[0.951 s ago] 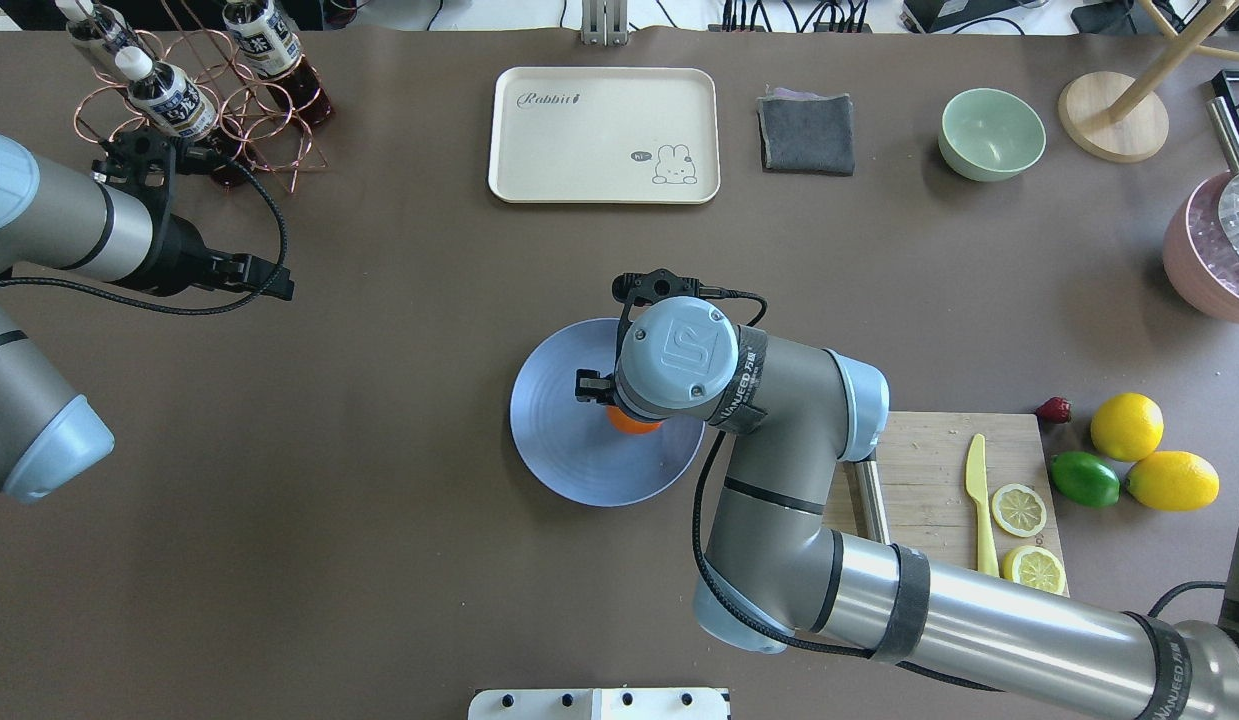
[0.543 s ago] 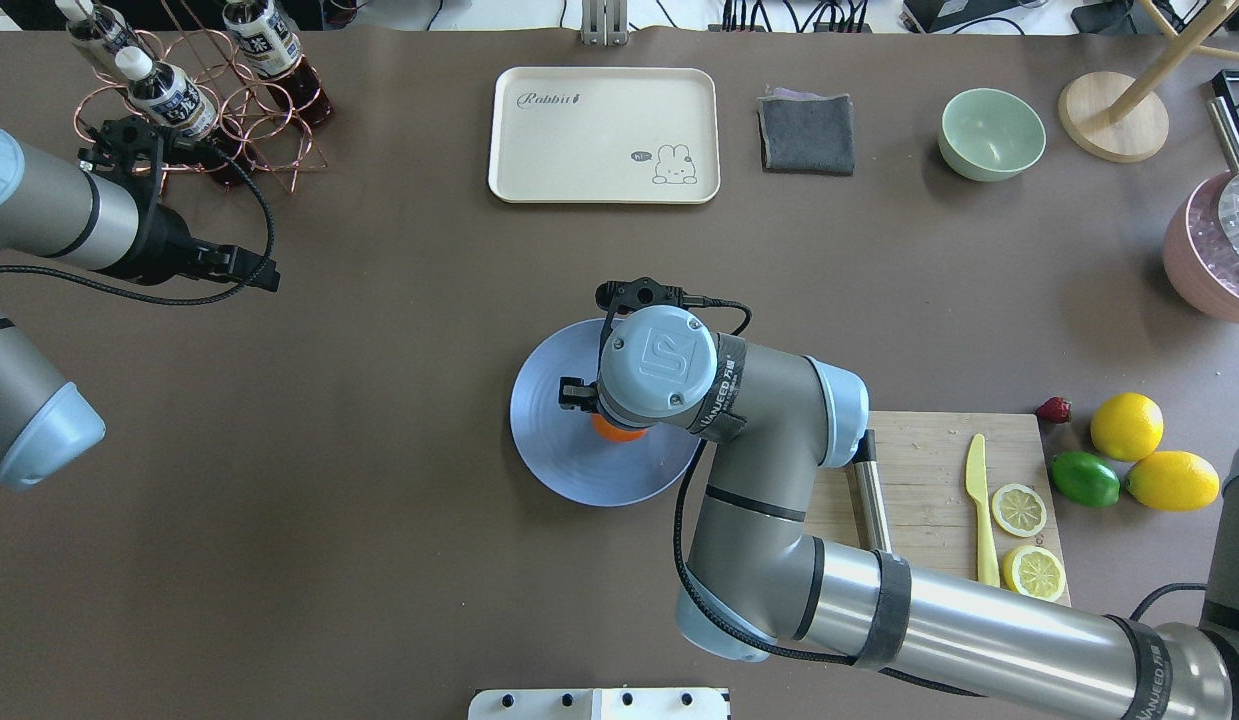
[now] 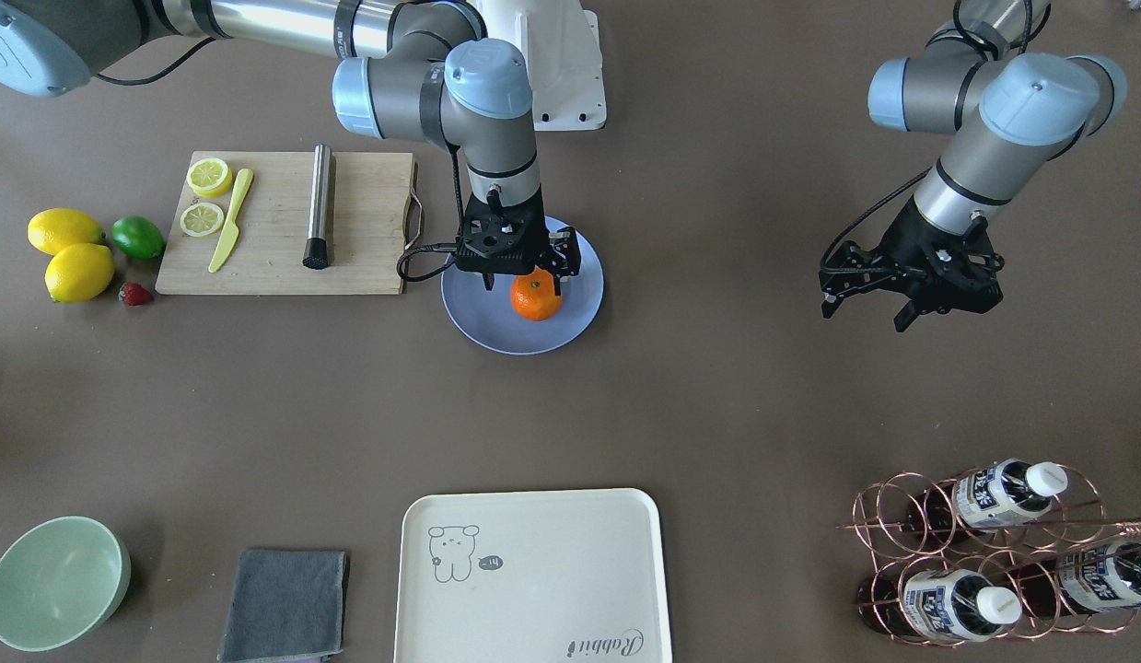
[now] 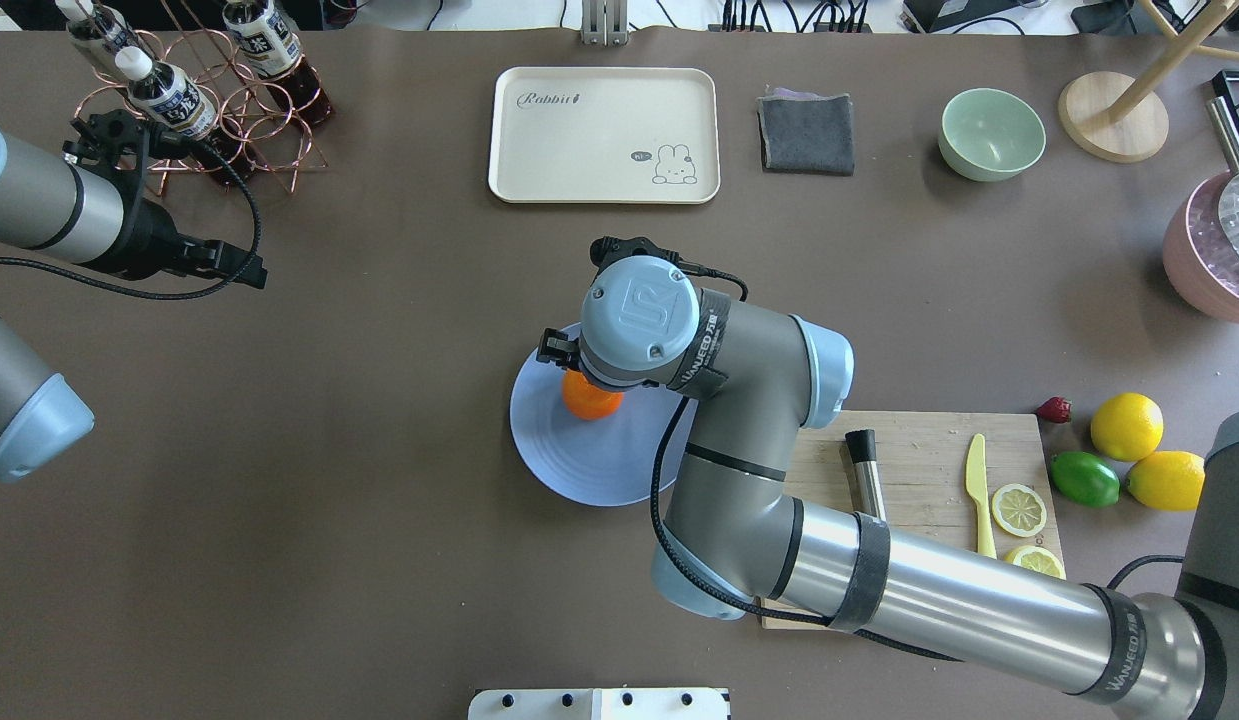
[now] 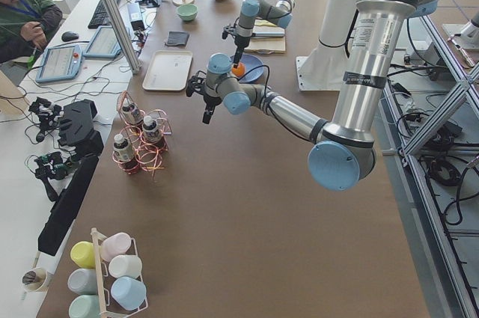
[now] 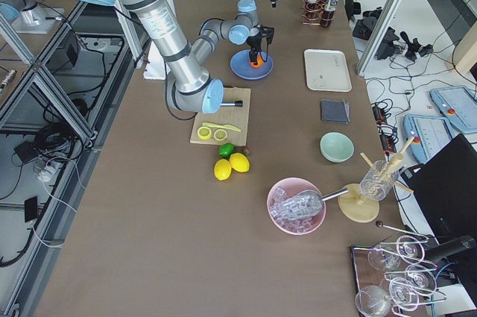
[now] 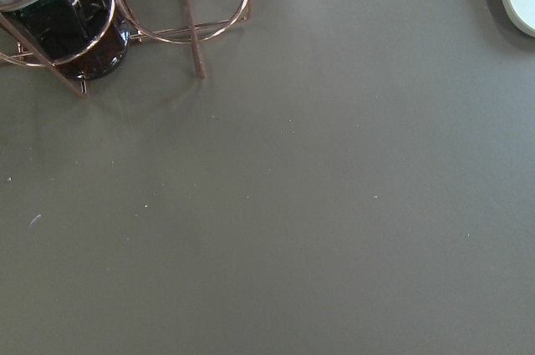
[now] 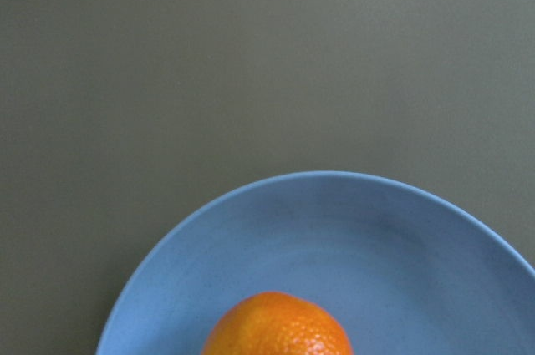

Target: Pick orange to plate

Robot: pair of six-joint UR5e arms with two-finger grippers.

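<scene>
Orange (image 3: 536,295): sitting on blue plate (image 3: 524,339), mid-frame in front view, and showing more fully from overhead than a second ago. Right end effector (image 3: 529,271): lifting off it, jaws parted, gripping nothing. Placement looking done, only retreat remaining. Left end effector (image 3: 902,299): hanging open and empty at right of frame, drifting outward. Hard to make out: fingertips missing from both wrist views; orange partly hiding under wrist overhead.
</scene>
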